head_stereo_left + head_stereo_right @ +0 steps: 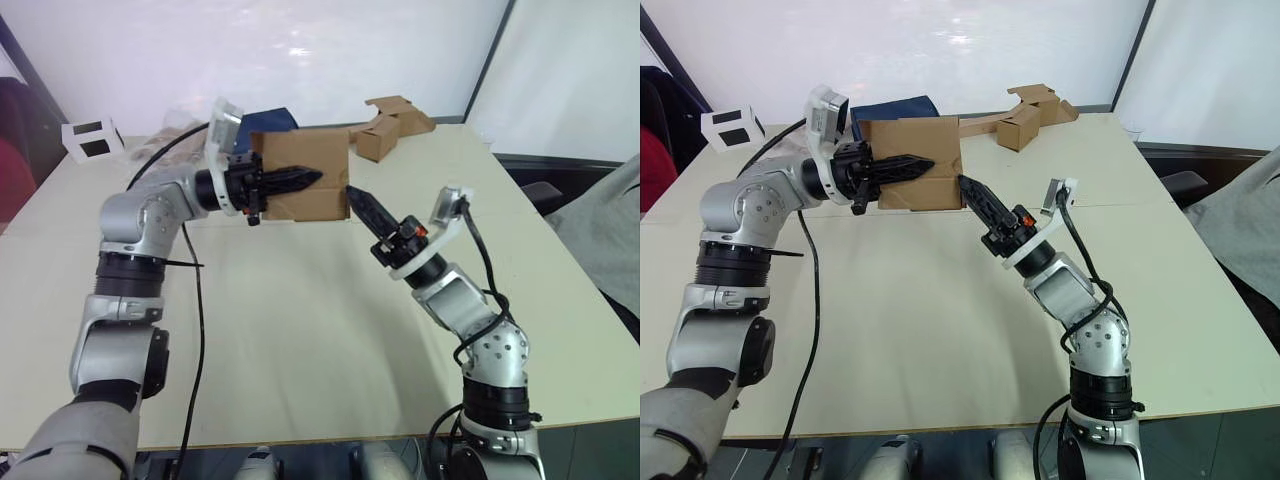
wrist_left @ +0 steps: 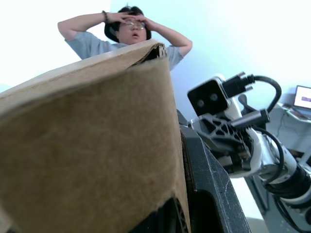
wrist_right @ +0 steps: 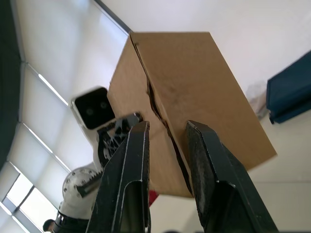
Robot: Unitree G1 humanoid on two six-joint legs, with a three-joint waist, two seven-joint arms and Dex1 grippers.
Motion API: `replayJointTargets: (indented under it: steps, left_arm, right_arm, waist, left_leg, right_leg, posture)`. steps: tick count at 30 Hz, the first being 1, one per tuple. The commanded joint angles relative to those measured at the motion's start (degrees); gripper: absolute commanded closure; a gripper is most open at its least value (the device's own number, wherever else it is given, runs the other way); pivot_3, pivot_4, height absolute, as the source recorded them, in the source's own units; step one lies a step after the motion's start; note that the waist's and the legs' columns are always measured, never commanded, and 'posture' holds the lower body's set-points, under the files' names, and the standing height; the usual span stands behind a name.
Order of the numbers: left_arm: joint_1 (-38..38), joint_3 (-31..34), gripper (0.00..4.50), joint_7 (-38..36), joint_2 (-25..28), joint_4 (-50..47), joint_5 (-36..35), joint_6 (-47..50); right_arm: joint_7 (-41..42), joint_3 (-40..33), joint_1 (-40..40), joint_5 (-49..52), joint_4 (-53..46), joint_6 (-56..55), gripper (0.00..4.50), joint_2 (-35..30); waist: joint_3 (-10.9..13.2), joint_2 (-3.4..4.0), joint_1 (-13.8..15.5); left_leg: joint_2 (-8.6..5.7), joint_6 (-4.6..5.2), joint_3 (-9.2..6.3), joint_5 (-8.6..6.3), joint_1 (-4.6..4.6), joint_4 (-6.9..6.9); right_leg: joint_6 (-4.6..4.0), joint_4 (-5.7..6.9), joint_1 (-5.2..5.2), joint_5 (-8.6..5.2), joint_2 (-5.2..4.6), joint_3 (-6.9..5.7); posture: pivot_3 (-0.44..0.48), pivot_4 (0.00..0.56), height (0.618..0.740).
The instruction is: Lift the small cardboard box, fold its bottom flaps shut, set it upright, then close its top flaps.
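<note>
small cardboard box [image 1: 305,172] up off the table [image 1: 300,330], pinched in the left gripper [image 1: 300,180]. right gripper [image 1: 356,198] (fingers a little apart) touching its lower corner.

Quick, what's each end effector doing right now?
Left end effector: shut on the box, holding it off the table.
Right end effector: open, tips at the box's lower edge, holding nothing.

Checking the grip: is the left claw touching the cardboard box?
Touching. In the left eye view, the left claw lies across the face of the cardboard box, held clear above the table.
</note>
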Motion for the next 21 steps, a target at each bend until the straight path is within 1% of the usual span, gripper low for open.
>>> replayJointTargets:
  steps: [1,7,14,21]
  left_arm:
    - [-1.74,1.46,4.5,-0.11,0.18,-0.68,-0.22,-1.35]
    - [-1.64,1.22,4.5,0.09,-0.46,-0.54,-0.28,-1.45]
    - [-1.53,1.31,4.5,0.22,-0.63,-0.44,-0.3,-1.32]
    - [-0.97,1.67,4.5,0.59,-0.3,-1.06,-0.44,-0.98]
  right_arm:
    - [0.5,0.88,0.16,1.82,-3.45,0.78,3.35,-0.28]
    - [1.29,2.9,0.35,0.98,-4.02,1.5,3.35,-0.01]
    - [2.33,6.12,-0.39,-2.97,-3.6,1.43,3.35,0.38]
    - [2.85,4.82,-0.11,-3.08,-4.94,1.81,3.35,-1.33]
  waist:
    - [0.0,0.0,0.0]
    - [0.0,0.0,0.02]
    - [0.0,0.0,0.0]
    - [0.0,0.0,0.03]
  left_leg:
    - [0.0,0.01,0.0,0.0,0.0,0.0]
    - [0.0,0.04,0.0,-0.02,0.0,0.0]
    - [0.0,0.06,0.0,-0.04,0.0,0.0]
    - [0.0,0.05,0.0,-0.03,0.0,0.0]
  right_leg:
    - [0.0,0.0,0.0,0.0,0.0,0.0]
    - [0.0,0.0,0.0,0.0,0.0,0.0]
    - [0.0,0.0,0.0,0.0,0.0,0.0]
    - [0.0,0.0,0.0,0.0,0.0,0.0]
  posture:
    - [0.0,0.15,0.74]
    - [0.0,0.15,0.74]
    - [0.0,0.15,0.74]
    - [0.0,0.15,0.74]
